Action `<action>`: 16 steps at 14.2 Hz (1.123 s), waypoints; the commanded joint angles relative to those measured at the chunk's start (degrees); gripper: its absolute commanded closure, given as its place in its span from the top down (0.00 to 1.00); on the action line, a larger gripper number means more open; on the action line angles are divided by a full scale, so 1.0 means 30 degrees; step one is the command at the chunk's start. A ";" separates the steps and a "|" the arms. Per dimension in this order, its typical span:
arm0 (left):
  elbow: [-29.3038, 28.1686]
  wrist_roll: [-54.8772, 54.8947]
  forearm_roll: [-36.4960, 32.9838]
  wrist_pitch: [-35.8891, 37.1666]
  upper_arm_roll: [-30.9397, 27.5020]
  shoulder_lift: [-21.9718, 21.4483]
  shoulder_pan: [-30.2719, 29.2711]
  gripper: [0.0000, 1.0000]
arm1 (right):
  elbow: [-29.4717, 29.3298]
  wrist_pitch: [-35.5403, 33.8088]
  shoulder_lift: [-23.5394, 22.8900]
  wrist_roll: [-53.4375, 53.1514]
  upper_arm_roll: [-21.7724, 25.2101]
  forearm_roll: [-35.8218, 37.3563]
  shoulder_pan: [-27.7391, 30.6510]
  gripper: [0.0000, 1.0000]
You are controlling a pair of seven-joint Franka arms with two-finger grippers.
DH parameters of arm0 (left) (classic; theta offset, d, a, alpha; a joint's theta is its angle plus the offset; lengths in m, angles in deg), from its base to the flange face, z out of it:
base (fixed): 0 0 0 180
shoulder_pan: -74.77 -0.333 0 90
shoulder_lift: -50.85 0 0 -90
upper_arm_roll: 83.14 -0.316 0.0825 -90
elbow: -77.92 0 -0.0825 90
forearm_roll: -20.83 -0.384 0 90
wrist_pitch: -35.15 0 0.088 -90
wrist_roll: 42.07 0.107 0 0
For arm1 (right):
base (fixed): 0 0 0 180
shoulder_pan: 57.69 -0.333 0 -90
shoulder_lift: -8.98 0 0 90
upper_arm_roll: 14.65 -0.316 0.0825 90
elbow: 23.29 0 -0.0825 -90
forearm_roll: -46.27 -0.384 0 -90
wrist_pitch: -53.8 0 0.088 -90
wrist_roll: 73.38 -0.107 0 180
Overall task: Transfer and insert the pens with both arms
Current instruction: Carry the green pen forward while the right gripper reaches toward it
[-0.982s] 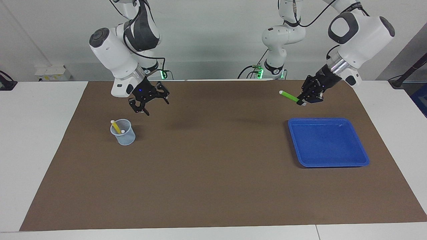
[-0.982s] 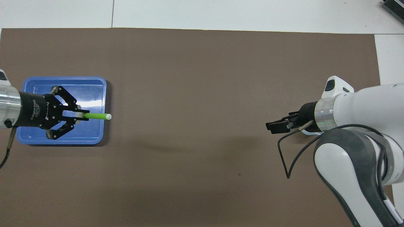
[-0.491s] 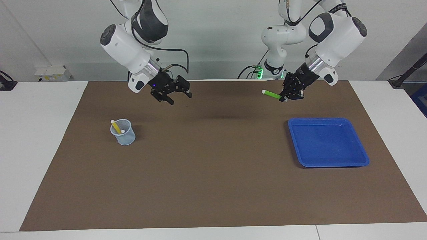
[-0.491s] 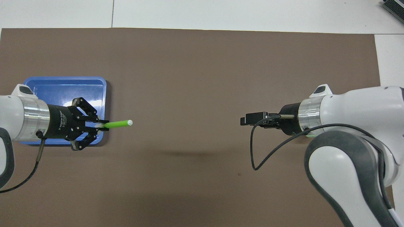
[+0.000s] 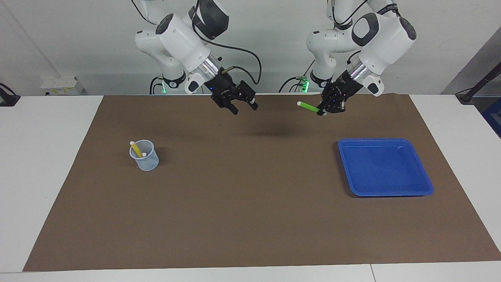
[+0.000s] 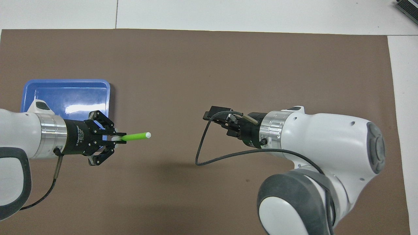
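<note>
Facing view: left gripper (image 5: 321, 111) raised over brown mat (image 5: 250, 219), fingers clamped on green pen (image 5: 308, 106); pen near level, whitish cap pointing toward right gripper (image 5: 243, 108). Right gripper raised over mat, fingers spread wide, holding nothing, apart from pen tip. Clear cup (image 5: 145, 156) on mat, yellow pen (image 5: 136, 149) leaning inside. Blue tray (image 5: 385, 188) on mat toward left arm's end, well apart from cup.

Overhead view: left gripper (image 6: 121, 138) just beside tray (image 6: 65, 85), green pen (image 6: 136, 136) pointing at right gripper (image 6: 209, 116); gap between them over bare mat (image 6: 209, 65).

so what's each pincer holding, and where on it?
Left pincer holds the green pen by one whitish end, free end toward the right pincer, which is open and empty.
</note>
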State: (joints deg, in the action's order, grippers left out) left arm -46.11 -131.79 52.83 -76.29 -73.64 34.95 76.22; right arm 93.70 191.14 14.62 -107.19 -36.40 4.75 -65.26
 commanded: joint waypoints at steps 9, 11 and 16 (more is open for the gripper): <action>-0.0666 -0.1207 0.1169 -0.0351 -0.0236 -0.0880 0.0423 0.00 | -0.0762 0.5078 -0.1528 -0.4694 -0.0016 -0.0431 -0.4153 1.00; -0.0666 -0.1207 0.1199 -0.0351 -0.0236 -0.0880 0.0423 0.00 | -0.1171 0.5543 -0.2082 -0.4960 -0.0016 -0.0372 -0.4974 1.00; -0.0666 -0.1207 0.1199 -0.0322 -0.0236 -0.0880 0.0423 0.00 | -0.1436 0.6836 -0.2465 -0.5517 -0.0016 -0.0256 -0.5856 0.91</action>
State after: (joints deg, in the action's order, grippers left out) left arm -46.14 -134.58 55.57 -76.30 -73.70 34.31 76.61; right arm 91.21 210.84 8.61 -123.17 -36.43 4.72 -82.81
